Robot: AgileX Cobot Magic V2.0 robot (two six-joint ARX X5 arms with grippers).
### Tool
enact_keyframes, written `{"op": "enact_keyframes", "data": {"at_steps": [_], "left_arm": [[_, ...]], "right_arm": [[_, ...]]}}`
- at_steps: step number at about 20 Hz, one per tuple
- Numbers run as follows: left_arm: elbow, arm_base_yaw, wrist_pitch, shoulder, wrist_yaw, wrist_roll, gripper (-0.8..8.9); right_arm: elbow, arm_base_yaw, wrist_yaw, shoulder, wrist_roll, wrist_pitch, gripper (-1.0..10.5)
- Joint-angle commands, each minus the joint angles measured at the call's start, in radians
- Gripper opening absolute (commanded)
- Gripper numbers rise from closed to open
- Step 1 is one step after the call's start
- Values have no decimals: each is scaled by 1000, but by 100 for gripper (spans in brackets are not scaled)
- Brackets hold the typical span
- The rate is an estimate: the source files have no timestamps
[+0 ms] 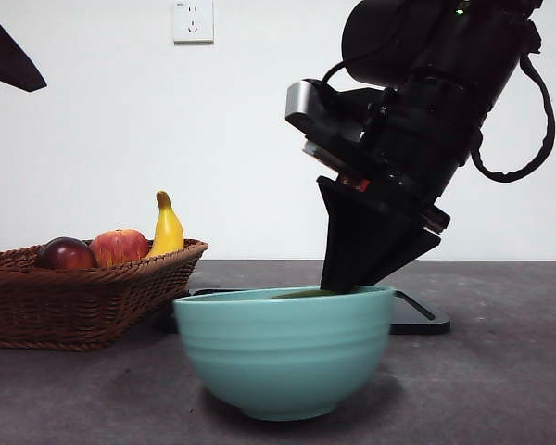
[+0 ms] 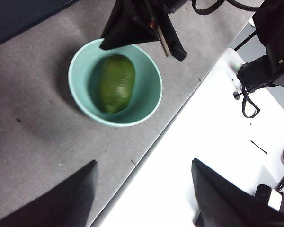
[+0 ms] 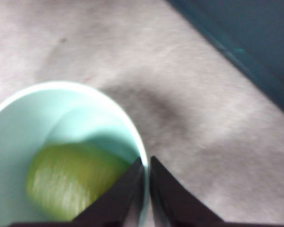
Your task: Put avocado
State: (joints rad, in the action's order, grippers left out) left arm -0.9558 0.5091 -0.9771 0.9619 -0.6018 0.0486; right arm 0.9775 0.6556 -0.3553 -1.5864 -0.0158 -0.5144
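The dark-green avocado [image 2: 114,84] lies free inside the pale teal bowl [image 1: 283,352], and it also shows in the right wrist view [image 3: 71,182]. In the front view only a green sliver [image 1: 301,294] shows above the rim. My right gripper [image 3: 146,161] is shut, its tips at the bowl's rim [image 3: 132,137] beside the avocado and pinching the rim; in the front view the right gripper [image 1: 343,283] comes down from the upper right. My left gripper [image 2: 144,161] is open and empty, high above the table's edge, apart from the bowl [image 2: 80,101].
A wicker basket [image 1: 74,297] stands at the left with a dark red-purple fruit [image 1: 65,252], a red-yellow apple [image 1: 119,246] and a banana [image 1: 167,227]. A flat black board [image 1: 422,317] lies behind the bowl. A black arm tip [image 1: 5,56] shows at the top left corner.
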Motion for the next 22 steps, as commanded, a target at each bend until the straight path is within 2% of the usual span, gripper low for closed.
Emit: {"op": "enact_keyframes", "data": {"at_steps": [1,5,9,13,19,22], "left_arm": [[-8,8,5,6,-6,19,311],[-8,8,5,6,-6,19,311],[-8,8,5,6,-6,19,311],[-8,8,5,6,-6,19,311],[-8,8,5,6,-6,19,311],[-8,8,5,6,-6,19,311]], "right_arm": [[19,12,-12,-15,-10,8,13],[64,10,-5,15,10,0,13],[170,-8,59,16,16,-31,13],[240,-61,76,-9,16,4,13],[435,-169,104,-238,10,37,13],[469,-198,121,-313,8,85,13]]}}
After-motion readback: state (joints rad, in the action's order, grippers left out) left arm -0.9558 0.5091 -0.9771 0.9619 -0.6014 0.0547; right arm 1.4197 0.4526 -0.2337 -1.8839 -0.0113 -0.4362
